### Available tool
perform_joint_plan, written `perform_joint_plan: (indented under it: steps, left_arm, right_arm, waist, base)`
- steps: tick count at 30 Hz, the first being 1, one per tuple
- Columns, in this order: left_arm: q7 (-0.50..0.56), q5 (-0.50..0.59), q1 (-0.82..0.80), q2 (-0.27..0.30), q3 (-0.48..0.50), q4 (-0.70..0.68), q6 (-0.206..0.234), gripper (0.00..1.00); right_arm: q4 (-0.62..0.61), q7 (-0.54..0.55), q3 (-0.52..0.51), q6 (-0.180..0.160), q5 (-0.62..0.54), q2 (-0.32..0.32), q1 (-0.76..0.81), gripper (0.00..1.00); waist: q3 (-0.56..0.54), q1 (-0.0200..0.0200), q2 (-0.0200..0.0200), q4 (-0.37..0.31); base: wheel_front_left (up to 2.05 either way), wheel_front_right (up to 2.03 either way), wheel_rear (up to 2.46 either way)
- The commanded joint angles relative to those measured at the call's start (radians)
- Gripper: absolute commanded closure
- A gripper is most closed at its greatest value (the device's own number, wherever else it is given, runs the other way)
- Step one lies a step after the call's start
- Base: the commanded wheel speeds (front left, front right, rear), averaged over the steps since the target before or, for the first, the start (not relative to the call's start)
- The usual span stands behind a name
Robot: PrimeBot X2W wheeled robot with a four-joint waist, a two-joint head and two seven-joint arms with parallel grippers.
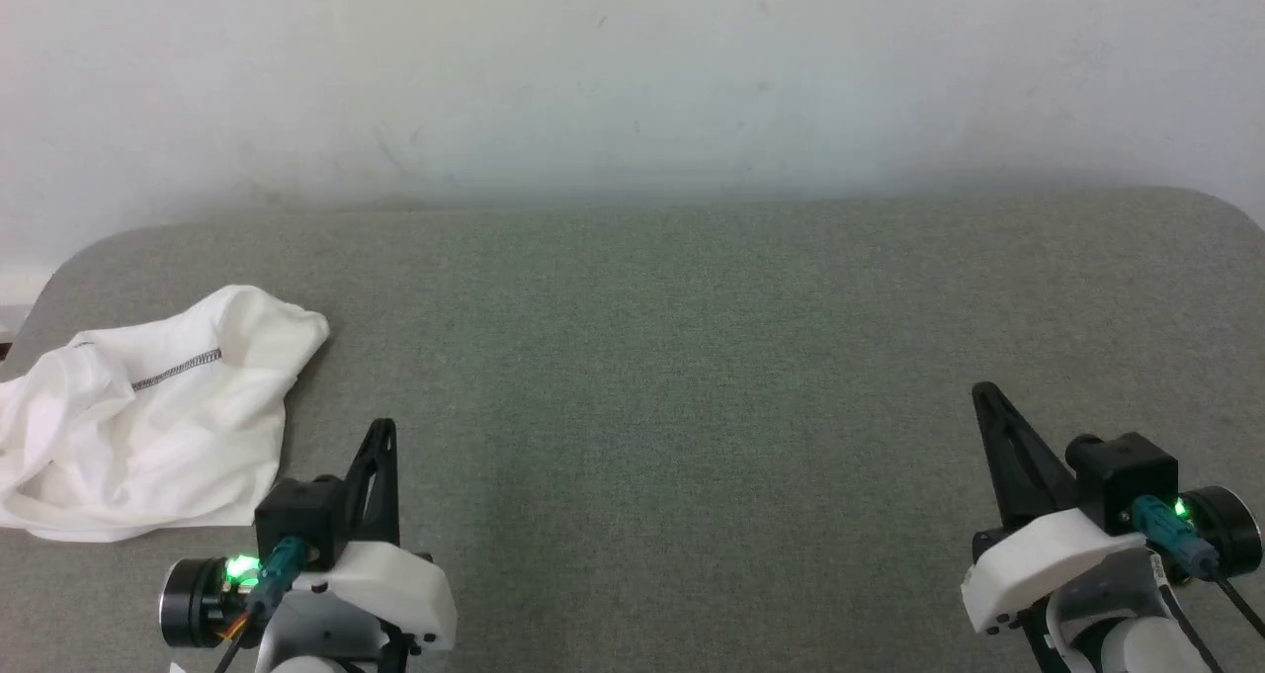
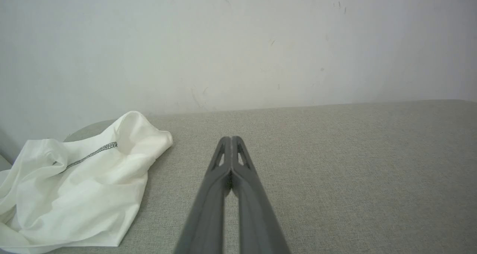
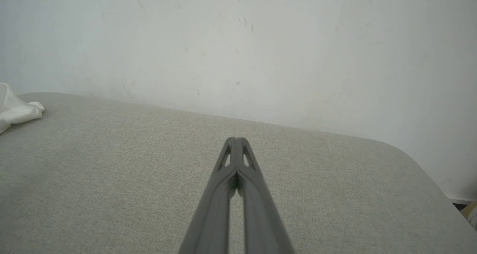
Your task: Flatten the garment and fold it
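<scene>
Grey fabric-covered surface (image 1: 692,357) with rounded corners, set before a plain white wall (image 1: 632,60) marked by faint scuffs; soft, even light.

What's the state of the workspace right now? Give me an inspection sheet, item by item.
Surface: grey fabric tabletop, rounded far corners.
Job's things: garment crumpled in a heap at the tabletop's left edge, zigzag seam showing, not yet flattened.
Clutter: nothing seen.
Grippers: left gripper and right gripper both have fingers shut, hold nothing and are apart from the garment.
Cables: left wrist cable and right wrist cable on teal plugs, neither touching the garment.
Surroundings: pale scuffed wall behind the tabletop.
</scene>
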Motion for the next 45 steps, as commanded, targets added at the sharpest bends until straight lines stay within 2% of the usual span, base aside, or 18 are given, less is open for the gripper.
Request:
perform_joint_plan:
  steps: [1,4,5,29,45]
  left_arm:
    - [0.0,0.007,-0.01,-0.002,0.004,-0.005,-0.008,1.0]
    - [0.0,0.007,-0.01,-0.002,0.004,-0.005,-0.008,1.0]
    - [0.0,0.0,0.0,0.0,0.0,0.0,0.0,0.0]
    - [-0.041,-0.015,0.009,0.0,-0.012,0.006,0.012,0.0]
    - [-0.074,-0.025,0.022,-0.001,-0.012,0.006,0.021,0.0]
  right_arm:
    - [-0.006,0.0,0.0,-0.002,-0.005,0.004,0.008,1.0]
    - [-0.006,0.0,0.0,-0.002,-0.005,0.004,0.008,1.0]
    - [0.001,0.0,0.0,0.0,0.0,0.0,0.0,0.0]
    - [0.006,-0.041,-0.001,0.0,0.013,0.0,0.001,0.0]
    - [0.009,-0.074,0.018,-0.001,0.008,0.001,0.008,0.0]
  waist:
    - [0.0,0.0,-0.0001,0.0]
    - [0.0,0.0,-0.0001,0.0]
    - [0.0,0.0,-0.0001,0.0]
    - [0.003,0.0,-0.0001,0.005]
    - [-0.001,0.0,-0.0001,0.053]
  base:
    - [0.0,0.0,0.0]
    - [0.0,0.0,0.0]
    - [0.0,0.0,0.0]
    - [0.0,0.0,0.0]
    - [0.0,0.0,0.0]
